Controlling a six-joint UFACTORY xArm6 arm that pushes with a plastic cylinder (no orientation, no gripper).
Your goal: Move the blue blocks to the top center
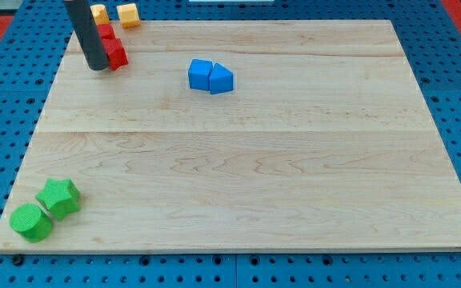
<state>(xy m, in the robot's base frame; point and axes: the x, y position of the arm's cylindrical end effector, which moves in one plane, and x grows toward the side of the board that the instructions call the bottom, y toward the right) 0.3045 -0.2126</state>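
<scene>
Two touching blue blocks at the board's upper middle, my tip well to their left.

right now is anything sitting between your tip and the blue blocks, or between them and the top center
A red block sits between my tip and the blue blocks. My tip is at the view's upper left, beside the red blocks; a red block, then bare board, separates it from the two touching blue blocks to its right. Bare wood also lies between them and the board's top edge.

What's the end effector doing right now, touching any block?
No jaws, only a rod: my tip sits against the red blocks at the view's top left, apart from the blue blocks.
</scene>
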